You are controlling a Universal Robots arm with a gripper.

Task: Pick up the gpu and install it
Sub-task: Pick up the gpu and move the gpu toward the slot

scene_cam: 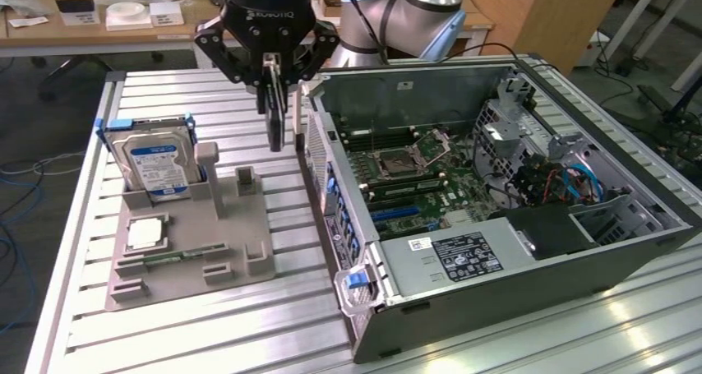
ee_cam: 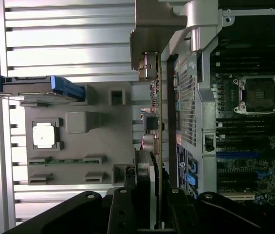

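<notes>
Grips the gpu (scene_cam: pixel 275 123) near its top edge, with the gripper (scene_cam: pixel 274 78) clenched on the flat faces. Holds it upright and edge-on in the air above the table (scene_cam: pixel 164 333), between the grey tray (scene_cam: pixel 187 251) and the open case (scene_cam: pixel 494 185), just beside the case's rear wall. Looks thin, stiff and light (a bare board with a metal bracket at one end), so probably fragile: likely tolerates no bending and no knock against the case. Seems best pinched across both faces near the top, away from the connector edge and the components. Shows the hard drive (scene_cam: pixel 154 164) standing in the tray, apart from the card.
</notes>
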